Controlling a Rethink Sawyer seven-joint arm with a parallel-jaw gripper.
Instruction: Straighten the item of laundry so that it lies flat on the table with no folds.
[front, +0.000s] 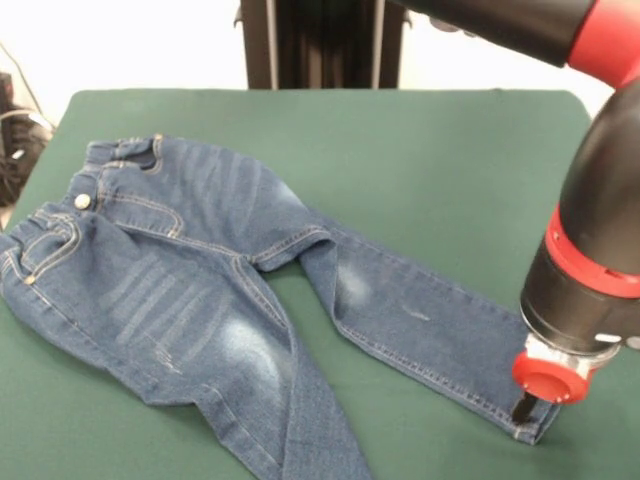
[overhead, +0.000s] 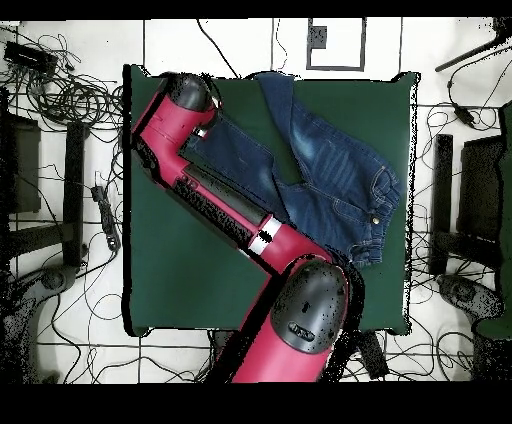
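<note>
The blue denim jeans (front: 200, 280) lie on the dark green table (front: 430, 160), with the waist and brass button at the left. One leg stretches right to its cuff (front: 530, 425). The other leg runs down past the picture's bottom edge, with a fold along its inner side. A crease bunches at the crotch. My gripper (front: 522, 408) is down on the cuff of the right leg; its state does not show. In the overhead view the jeans (overhead: 330, 170) lie at the table's (overhead: 390, 110) upper right, and my wrist (overhead: 190, 95) hides the gripper and part of one leg.
My red and black arm (overhead: 235, 215) crosses the table diagonally in the overhead view. The pedestal (front: 320, 40) stands behind the far edge. Cables (overhead: 60, 90) lie on the floor around the table. Dark stands (overhead: 470, 200) flank its sides.
</note>
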